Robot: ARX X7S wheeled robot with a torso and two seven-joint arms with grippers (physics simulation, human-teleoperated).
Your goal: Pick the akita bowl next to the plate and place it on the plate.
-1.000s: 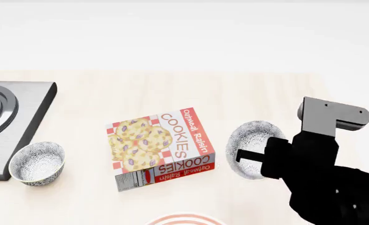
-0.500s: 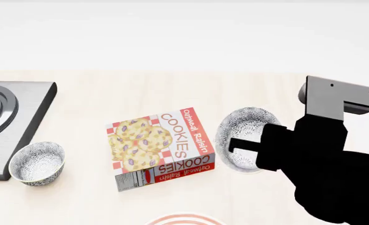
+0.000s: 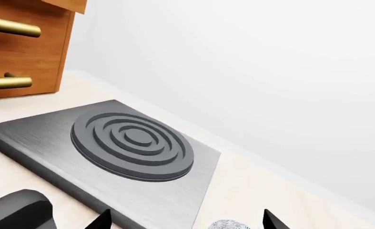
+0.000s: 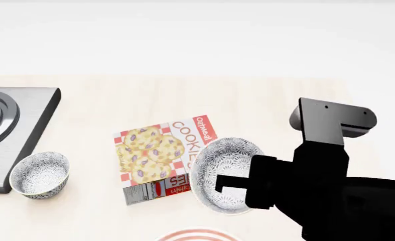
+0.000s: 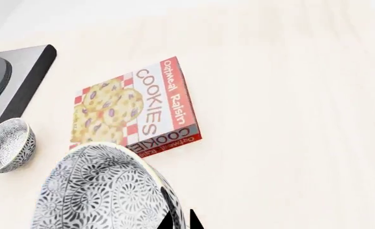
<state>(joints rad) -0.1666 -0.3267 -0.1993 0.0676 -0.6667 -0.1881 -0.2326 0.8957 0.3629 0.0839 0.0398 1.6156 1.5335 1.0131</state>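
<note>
My right gripper (image 4: 220,185) is shut on the rim of the akita bowl (image 4: 225,173), a grey-and-white floral bowl held tilted above the table, overlapping the right edge of the cookie box. In the right wrist view the bowl's patterned inside (image 5: 105,191) fills the near corner, and the two dark fingertips (image 5: 194,222) pinch its rim. Only the top arc of the red-ringed plate (image 4: 199,234) shows, at the head view's bottom edge, just below the bowl. My left gripper (image 3: 186,223) is open near the stove, with a sliver of the other patterned bowl (image 3: 228,224) between its fingertips.
A cookie box (image 4: 167,158) lies flat in the middle of the table. The second floral bowl (image 4: 40,174) stands at the left beside a grey stove plate (image 4: 13,128). A wooden cabinet with brass handles (image 3: 22,47) shows in the left wrist view.
My right gripper has carried the bowl left and nearer to me, from right of the cookie box to over its right edge and closer to the plate. The left arm has not moved.
</note>
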